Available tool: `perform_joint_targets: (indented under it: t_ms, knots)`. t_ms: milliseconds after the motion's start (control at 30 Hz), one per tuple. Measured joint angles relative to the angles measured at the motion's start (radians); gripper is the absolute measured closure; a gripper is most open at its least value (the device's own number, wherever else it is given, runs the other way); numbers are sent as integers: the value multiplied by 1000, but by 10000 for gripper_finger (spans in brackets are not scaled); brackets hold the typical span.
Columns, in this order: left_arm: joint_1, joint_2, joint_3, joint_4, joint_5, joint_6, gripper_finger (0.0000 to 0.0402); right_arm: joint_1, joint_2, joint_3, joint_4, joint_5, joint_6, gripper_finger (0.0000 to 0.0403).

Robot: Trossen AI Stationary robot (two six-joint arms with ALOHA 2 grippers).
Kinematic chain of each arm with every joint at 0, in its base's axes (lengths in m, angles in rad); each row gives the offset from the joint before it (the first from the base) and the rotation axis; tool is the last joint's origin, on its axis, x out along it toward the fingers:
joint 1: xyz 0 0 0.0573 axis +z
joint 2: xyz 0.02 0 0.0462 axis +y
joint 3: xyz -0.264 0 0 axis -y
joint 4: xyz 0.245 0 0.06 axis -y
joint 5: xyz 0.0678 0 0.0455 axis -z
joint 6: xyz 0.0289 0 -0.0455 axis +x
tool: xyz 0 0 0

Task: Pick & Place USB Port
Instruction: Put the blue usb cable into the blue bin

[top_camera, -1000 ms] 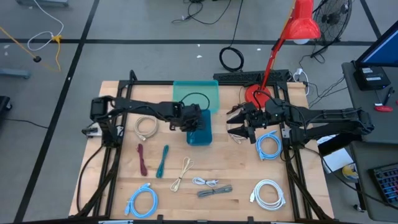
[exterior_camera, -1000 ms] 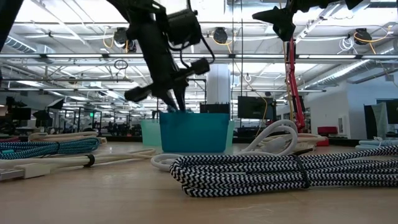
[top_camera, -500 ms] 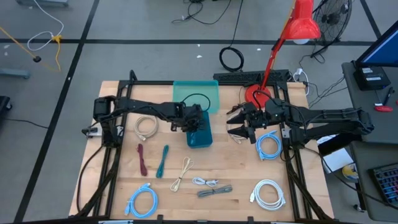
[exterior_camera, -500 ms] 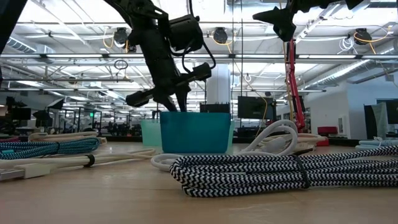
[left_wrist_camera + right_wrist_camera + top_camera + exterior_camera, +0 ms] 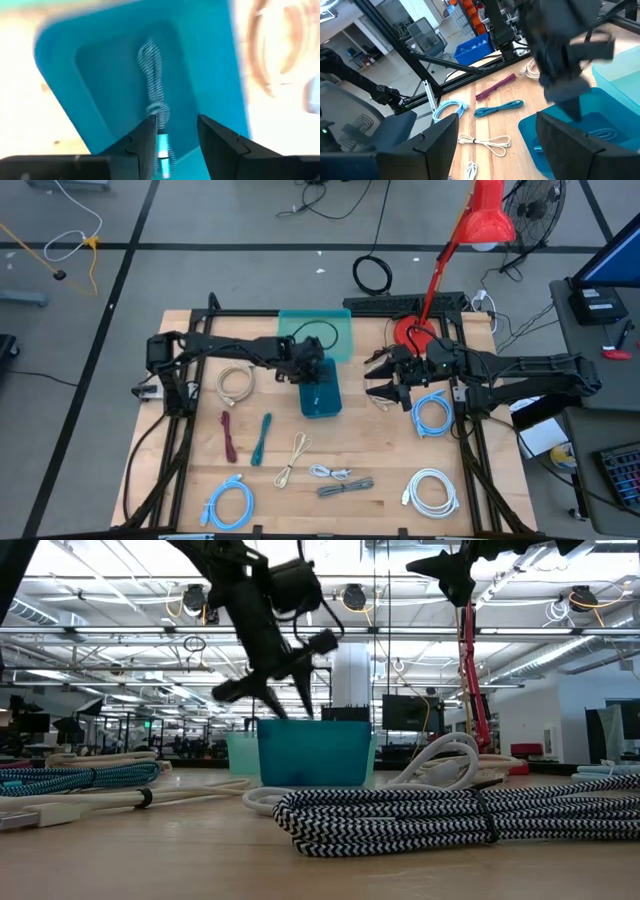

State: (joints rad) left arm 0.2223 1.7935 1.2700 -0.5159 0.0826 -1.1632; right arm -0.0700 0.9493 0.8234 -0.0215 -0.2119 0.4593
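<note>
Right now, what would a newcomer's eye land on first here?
The left gripper open over the blue bin mid-table, a braided cable lying inside. Next, the red lamp at the far right edge, and the right gripper waiting open beside the bin.

Both my arms over the worktop, left one at the blue bin

My left hand [image 5: 316, 372] hangs over the near-top edge of the dark teal bin [image 5: 322, 395], which sits just in front of a lighter green bin [image 5: 340, 326] at the middle of the wooden worktop [image 5: 380, 470]. My right hand [image 5: 383, 380] waits beside that bin, fingers spread, with a red lamp base [image 5: 413, 333] behind it. A light blue coiled cable [image 5: 432, 414] lies under my right arm and a white coil [image 5: 432, 490] nearer the front. On my left side lie a cream coil [image 5: 236, 385], a maroon cable [image 5: 230, 436], a teal cable [image 5: 261, 438], a beige cable [image 5: 293, 459], a grey braided bundle [image 5: 345, 486] and another light blue coil [image 5: 229, 505].
</note>
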Motion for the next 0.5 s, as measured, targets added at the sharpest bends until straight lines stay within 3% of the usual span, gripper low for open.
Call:
perform_joint_targets:
  t_ms: [233,367,500]
  knots:
    - [0,-136,127,-48,49,148,280,0,-5,0,-18,0,0,149]
    - [-97,-213,160,-138,33,123,301,-1,-13,0,-25,1,-1,149]
    - [-250,-240,160,-246,-25,-3,319,0,-20,0,-37,2,-1,149]
